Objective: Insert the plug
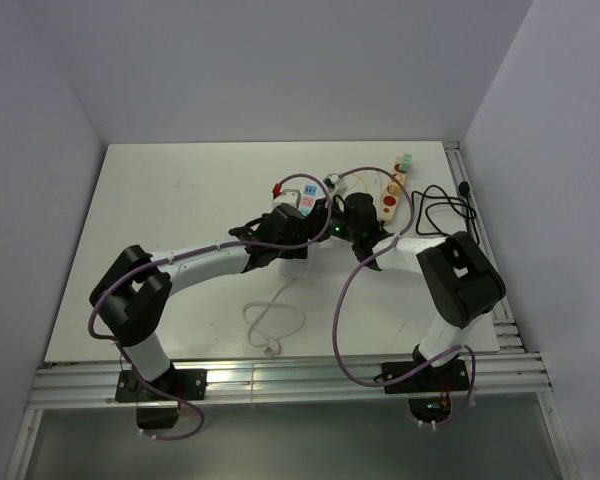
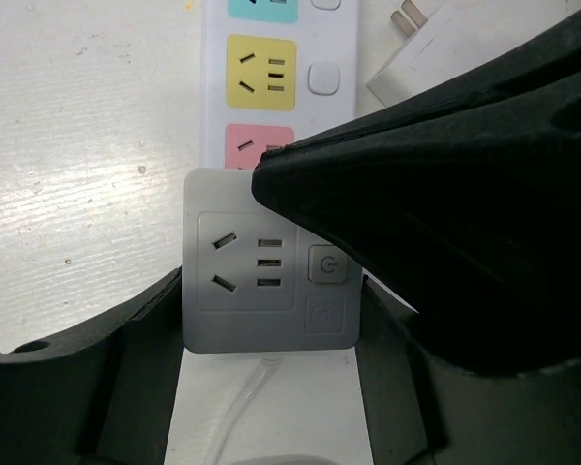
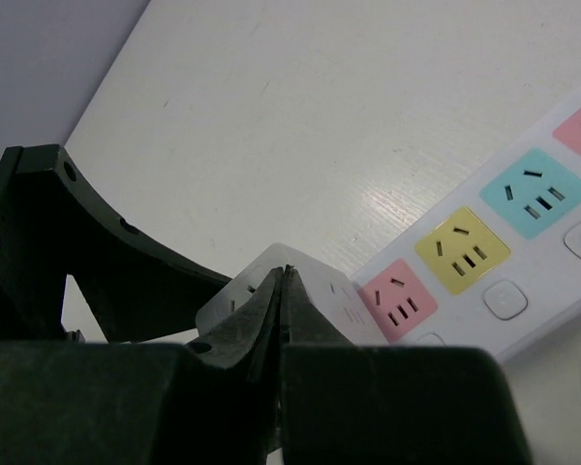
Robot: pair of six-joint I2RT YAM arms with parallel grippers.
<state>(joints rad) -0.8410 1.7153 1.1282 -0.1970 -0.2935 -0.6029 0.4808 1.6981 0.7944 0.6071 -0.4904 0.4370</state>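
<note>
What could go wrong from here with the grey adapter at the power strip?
The grey adapter in the left gripper covers part of the pink socket; if its pins are off, pushing could tilt it or shove the power strip. The shut right gripper meets the adapter at a narrow tip and might slip off.

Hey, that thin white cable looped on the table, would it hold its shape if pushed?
Probably not: the white cable lies in loose curls, so it likely flops and drags. It looks thin, so probably light, sliding easily on the smooth table.
</note>
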